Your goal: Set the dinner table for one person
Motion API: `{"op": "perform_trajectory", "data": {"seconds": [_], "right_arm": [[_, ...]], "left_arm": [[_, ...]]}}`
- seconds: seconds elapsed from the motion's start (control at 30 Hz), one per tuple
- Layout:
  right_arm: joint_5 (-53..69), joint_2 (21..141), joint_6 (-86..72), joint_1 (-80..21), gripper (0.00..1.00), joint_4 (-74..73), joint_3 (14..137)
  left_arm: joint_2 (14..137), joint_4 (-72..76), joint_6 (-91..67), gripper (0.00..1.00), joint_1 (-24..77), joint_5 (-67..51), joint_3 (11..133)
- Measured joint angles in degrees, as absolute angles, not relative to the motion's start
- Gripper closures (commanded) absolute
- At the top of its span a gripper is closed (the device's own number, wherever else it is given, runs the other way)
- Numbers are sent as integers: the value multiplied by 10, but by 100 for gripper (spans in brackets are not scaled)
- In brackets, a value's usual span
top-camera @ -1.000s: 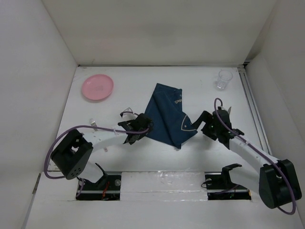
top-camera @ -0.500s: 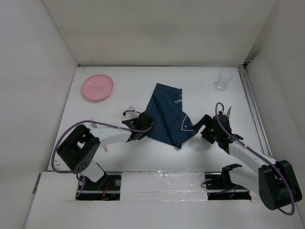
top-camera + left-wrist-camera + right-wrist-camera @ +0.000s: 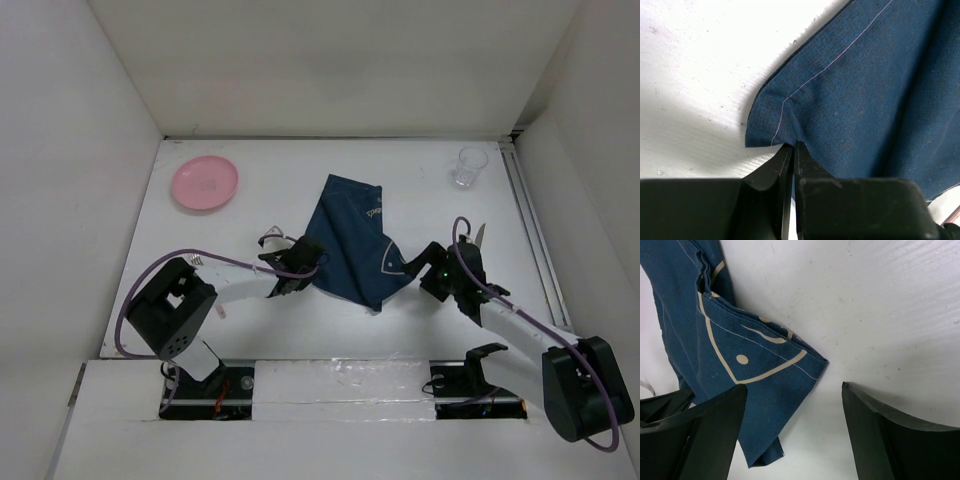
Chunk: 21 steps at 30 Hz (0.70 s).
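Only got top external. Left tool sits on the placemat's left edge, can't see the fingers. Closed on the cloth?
Observer: Yes. In the left wrist view the left tool is shut, pinching the placemat at its hem beside a corner.
Operator: Right tool?
Observer: The right wrist view shows the right tool wide open, with a folded corner of the placemat lying between its fingers.
Operator: Touching it?
Observer: One finger overlaps the cloth in that view, so I cannot tell contact. The other stands apart from it, over bare dinner table.
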<state>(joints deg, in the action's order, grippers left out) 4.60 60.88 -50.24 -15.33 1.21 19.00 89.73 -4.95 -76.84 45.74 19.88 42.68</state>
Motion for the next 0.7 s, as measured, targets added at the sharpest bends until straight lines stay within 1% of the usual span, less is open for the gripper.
{"op": "perform_trajectory", "data": {"seconds": [0.07,0.1,0.23,0.27,0.3,0.37,0.4,0.53,0.57,0.6,0.63,0.67,0.7], "right_arm": [[47,598,-508,-153,23,14,180],[46,593,-510,-153,28,14,176],[45,588,-515,-153,40,19,163],[44,590,-517,-153,40,20,162],[44,595,-520,-153,43,24,161],[44,609,-522,-153,47,40,161],[45,616,-523,-153,47,48,161],[49,655,-528,-153,58,93,161],[50,665,-528,-153,67,105,161],[50,675,-528,-153,73,114,162],[52,683,-530,-153,84,120,162],[52,689,-529,-153,100,124,162],[52,695,-529,-153,100,124,161]], "left_arm": [[894,-47,-770,100,457,199,423],[891,-48,-770,100,457,198,420],[883,-47,-770,100,457,196,411],[882,-46,-770,100,457,196,411],[882,-45,-770,100,457,196,411],[881,-45,-770,100,457,196,409],[881,-44,-770,100,457,195,409],[876,-43,-769,100,457,194,405],[875,-43,-769,100,457,193,404],[873,-43,-769,100,457,193,402],[872,-44,-768,100,457,192,401],[870,-44,-767,100,457,192,400],[869,-43,-766,100,457,191,399]]}}
